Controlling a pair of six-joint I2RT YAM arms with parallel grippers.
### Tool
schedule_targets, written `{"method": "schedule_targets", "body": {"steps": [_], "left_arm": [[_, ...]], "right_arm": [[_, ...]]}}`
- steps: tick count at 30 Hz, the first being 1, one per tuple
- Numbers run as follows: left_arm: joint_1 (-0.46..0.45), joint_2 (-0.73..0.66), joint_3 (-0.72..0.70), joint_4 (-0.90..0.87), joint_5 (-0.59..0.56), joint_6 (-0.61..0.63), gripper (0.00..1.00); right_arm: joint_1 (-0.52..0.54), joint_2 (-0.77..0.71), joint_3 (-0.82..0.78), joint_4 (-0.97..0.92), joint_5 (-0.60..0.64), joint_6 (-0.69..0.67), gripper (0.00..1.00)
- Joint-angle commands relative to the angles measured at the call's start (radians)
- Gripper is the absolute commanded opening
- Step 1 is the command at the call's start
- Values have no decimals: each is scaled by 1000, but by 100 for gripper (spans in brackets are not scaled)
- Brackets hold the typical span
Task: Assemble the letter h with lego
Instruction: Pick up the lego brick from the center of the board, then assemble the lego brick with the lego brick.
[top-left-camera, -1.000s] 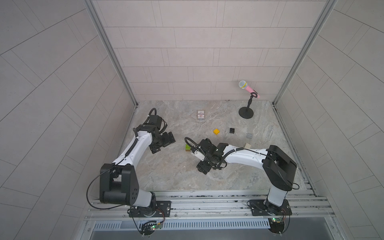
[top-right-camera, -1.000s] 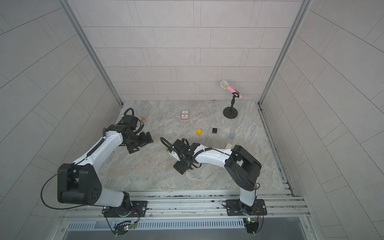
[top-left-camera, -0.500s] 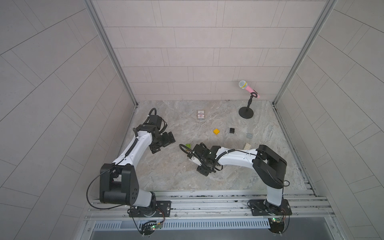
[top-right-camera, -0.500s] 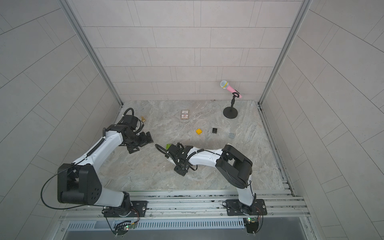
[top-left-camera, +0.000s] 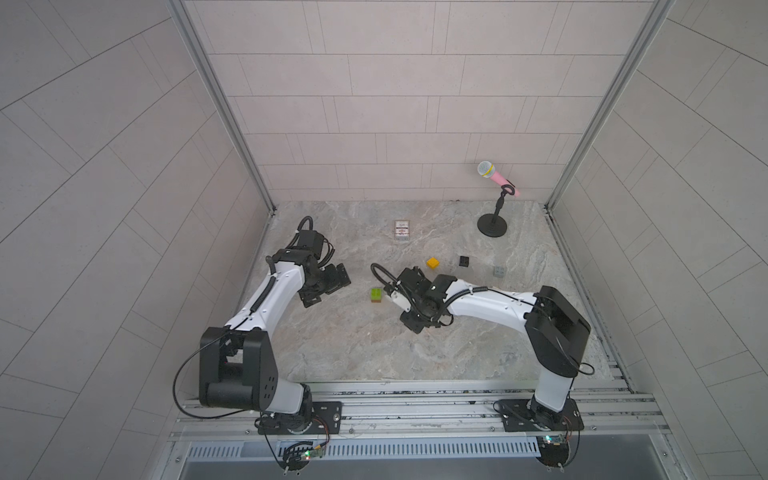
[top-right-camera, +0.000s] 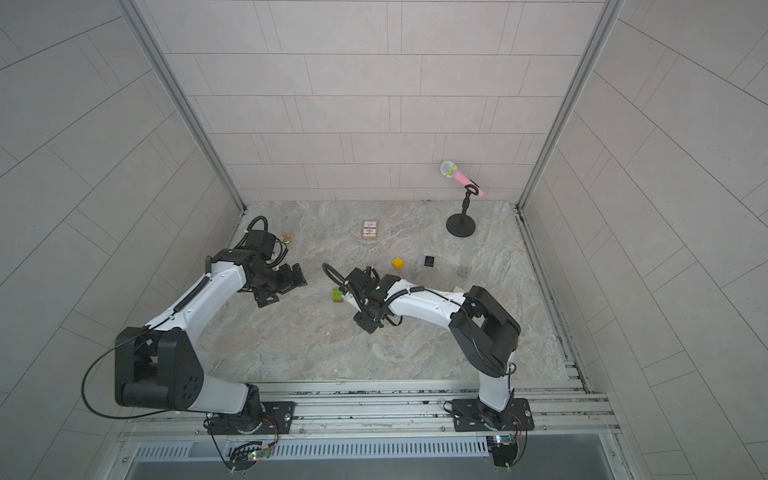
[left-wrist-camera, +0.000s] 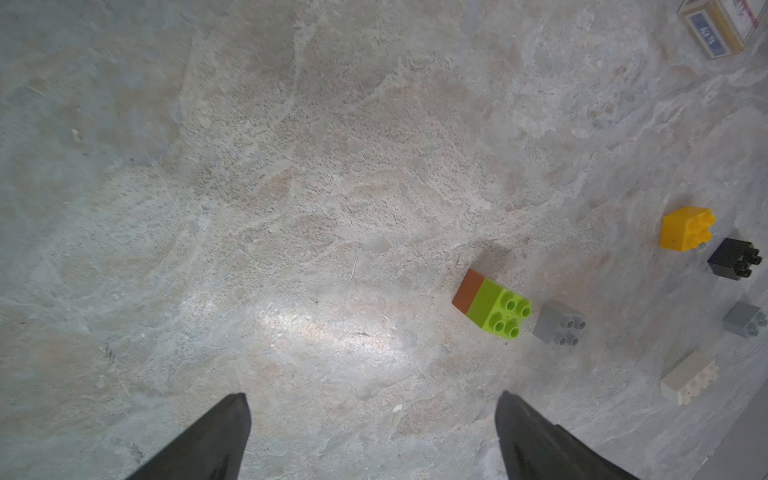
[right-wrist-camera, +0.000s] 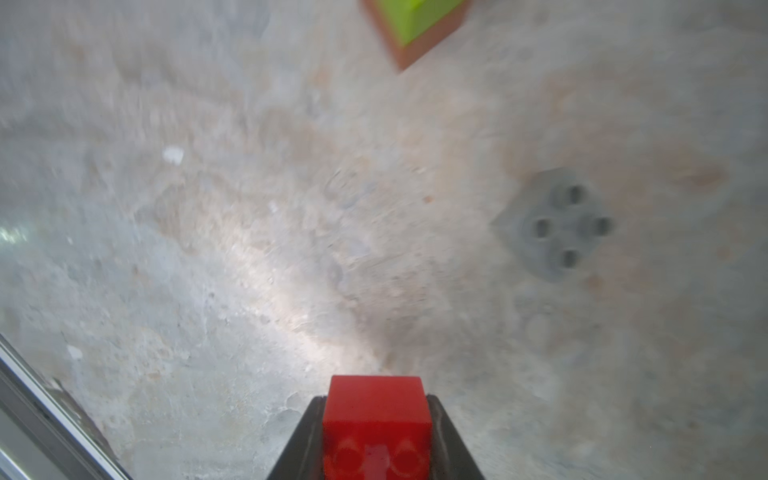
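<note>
Your right fingers (right-wrist-camera: 305, 449) are clamped on a red brick (right-wrist-camera: 376, 415), one finger pressed to each side of it. Beyond the red brick, a grey brick (right-wrist-camera: 559, 224) sits studs-up on the bench (right-wrist-camera: 208, 249). Farther out is the green-on-brown stack (right-wrist-camera: 419, 25), which is blurred.

Your left fingers (left-wrist-camera: 216, 440) are spread wide with nothing between them, over bare bench. In the left wrist view, the stack stands with its green studs up and that grey brick just beside it, not touching.

Well apart from those, a yellow brick (left-wrist-camera: 685, 228) and a black brick (left-wrist-camera: 733, 257) sit near each other. A second grey brick (left-wrist-camera: 744, 320) and a long white brick (left-wrist-camera: 690, 376) lie near them.

In a top view, a card box (top-left-camera: 402, 230) lies toward the back wall, and a pink microphone (top-left-camera: 496, 179) stands in the far corner.
</note>
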Motion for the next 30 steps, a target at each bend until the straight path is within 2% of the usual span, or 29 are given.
{"method": "schedule_targets", "body": {"steps": [1, 2, 5, 8, 12, 19, 30], "left_arm": [[-5, -22, -7, -8, -2, -1, 100], [-5, -22, -7, -8, -3, -2, 100], [-5, -24, -7, -8, -2, -2, 100], [-5, -28, -9, -8, -5, -2, 100], [-6, -28, -8, -8, -5, -2, 100], [-6, -28, -7, -8, 2, -4, 100], [-7, -27, -7, -8, 7, -4, 100]], "right_arm": [[-30, -49, 72, -35, 128, 268, 3], [-37, -39, 96, -53, 176, 350, 0], [-75, 36, 207, -139, 201, 495, 0], [-101, 140, 312, -201, 197, 543, 0], [-101, 245, 416, -255, 220, 570, 0], [-88, 317, 471, -277, 257, 592, 0], [-78, 356, 465, -242, 155, 595, 0]]}}
